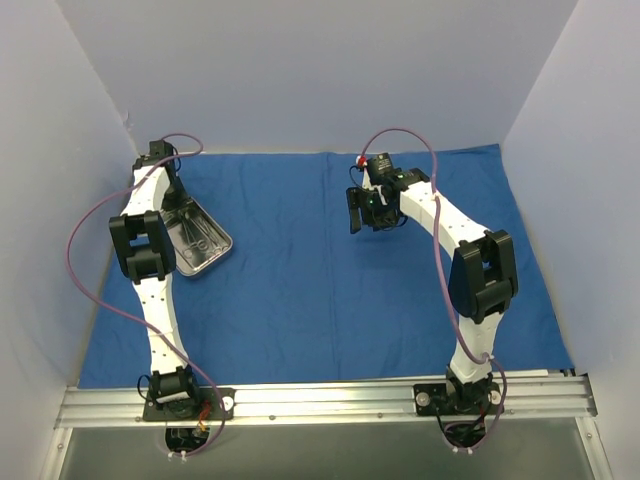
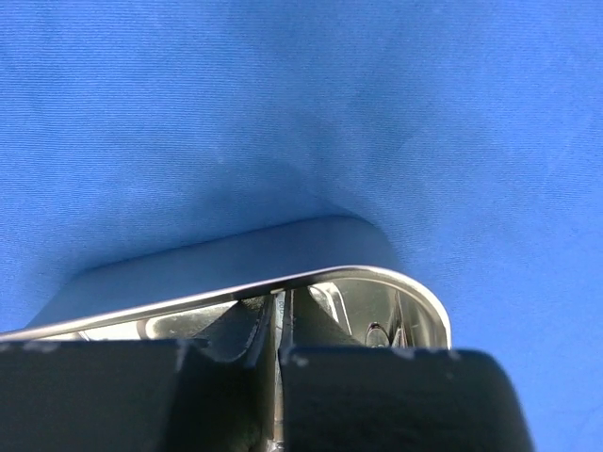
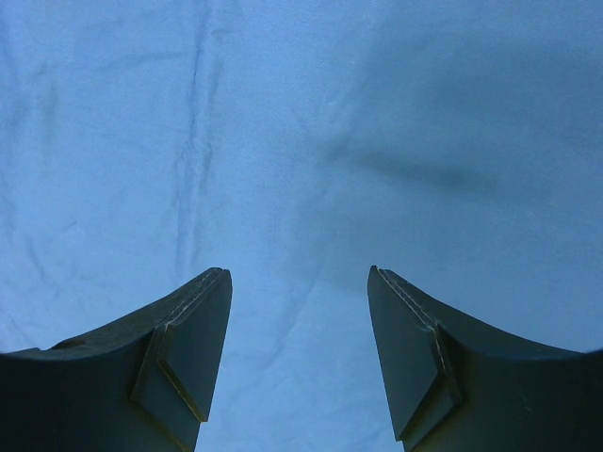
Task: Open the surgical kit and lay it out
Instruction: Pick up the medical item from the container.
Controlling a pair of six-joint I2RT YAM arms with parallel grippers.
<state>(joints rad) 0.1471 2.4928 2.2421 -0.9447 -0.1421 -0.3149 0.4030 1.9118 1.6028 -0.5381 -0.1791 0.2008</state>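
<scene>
Steel tray (image 1: 218, 248), the tips of the closed left end effector (image 2: 280, 330) inside it

The table (image 1: 320, 455) carries a royal-blue cloth sheet (image 1: 320, 290), spread open and covering nearly the whole surface from the aluminium rail (image 1: 330, 400) at the near edge to the far edge. The sheet shows faint creases. A steel tray (image 1: 205, 240) sits on the sheet at its left side.

Robotics lab test cell, judging by plain pale walls (image 1: 300, 70) closing off far, left and right, and aluminium rail (image 1: 330, 400) along near worktop (image 1: 320, 455) edge with left arm (image 1: 150, 285) and right arm (image 1: 478, 275) bolted on.
</scene>
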